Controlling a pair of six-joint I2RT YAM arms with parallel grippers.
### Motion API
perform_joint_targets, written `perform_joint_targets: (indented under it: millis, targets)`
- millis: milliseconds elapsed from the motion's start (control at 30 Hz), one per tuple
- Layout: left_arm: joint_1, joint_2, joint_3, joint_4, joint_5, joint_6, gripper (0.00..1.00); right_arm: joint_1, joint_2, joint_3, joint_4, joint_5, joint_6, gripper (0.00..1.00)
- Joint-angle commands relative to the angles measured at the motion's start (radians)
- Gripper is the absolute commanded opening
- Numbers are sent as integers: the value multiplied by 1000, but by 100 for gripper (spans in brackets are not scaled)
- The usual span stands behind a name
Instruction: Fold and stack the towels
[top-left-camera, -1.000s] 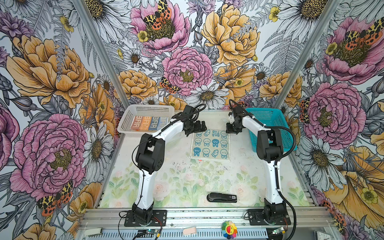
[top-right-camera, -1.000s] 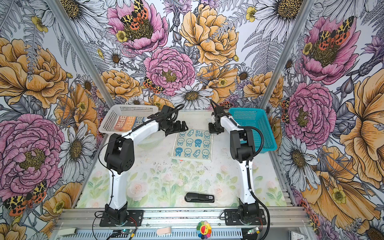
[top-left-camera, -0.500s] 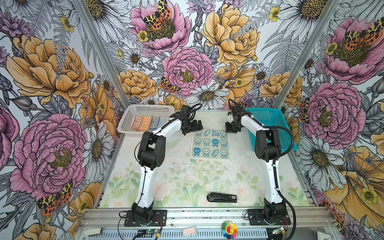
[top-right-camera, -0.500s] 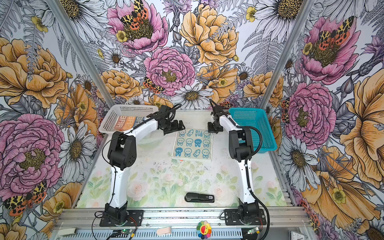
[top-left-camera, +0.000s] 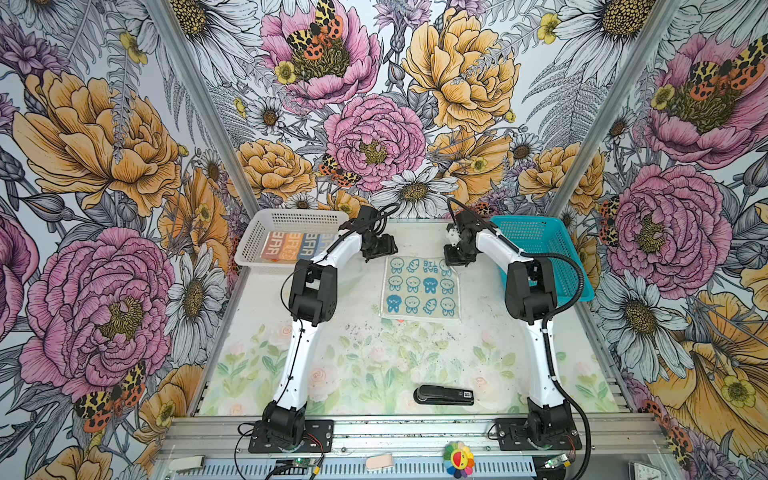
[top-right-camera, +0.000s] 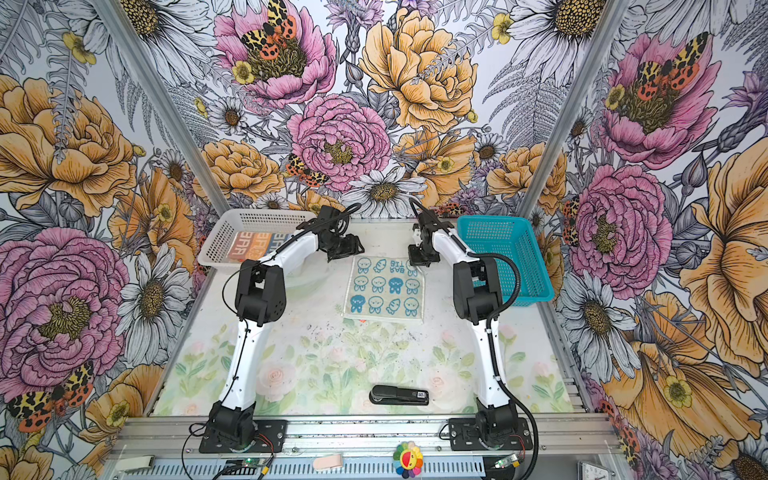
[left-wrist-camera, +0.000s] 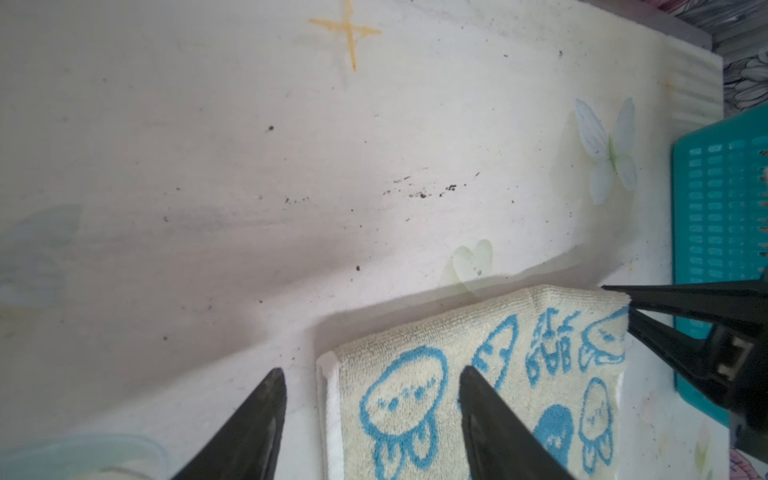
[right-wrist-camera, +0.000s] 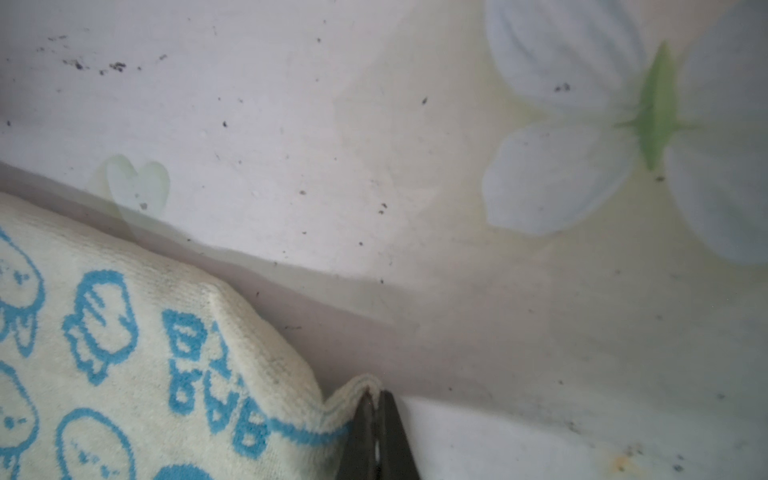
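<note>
Floral-print walls (top-left-camera: 124, 145) enclose a pale, speckled, flowered tabletop (top-left-camera: 374, 361)

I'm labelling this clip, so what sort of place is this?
Probably a robot test booth, not a home: two arms bolted to a metal rail, flower-printed walls boxing in a small table, and a towel and baskets set out as props.

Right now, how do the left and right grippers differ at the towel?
The right gripper is shut on a far corner of the cream towel; the left gripper stands open, straddling the other far corner. The right's corner is bunched; the left's lies flat. Both reach the towel's far edge.
</note>
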Motion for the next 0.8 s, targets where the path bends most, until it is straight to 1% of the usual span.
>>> perform_joint_targets:
  millis: [0, 200, 400, 600, 767]
  targets:
    - [4, 32, 45, -43, 19, 40, 61, 3, 41, 32, -8, -7, -14, 0]
    - [4, 61, 55, -43, 23, 64, 56, 4, 45, 34, -10, -13, -13, 0]
    - [10, 96, 73, -43, 22, 69, 53, 1, 45, 34, -12, -14, -13, 0]
    - [7, 109, 75, -44, 25, 80, 42, -2, 44, 33, -14, -12, -11, 0]
    - [2, 108, 60, -56, 12, 99, 30, -5, 40, 31, -17, -12, -10, 0]
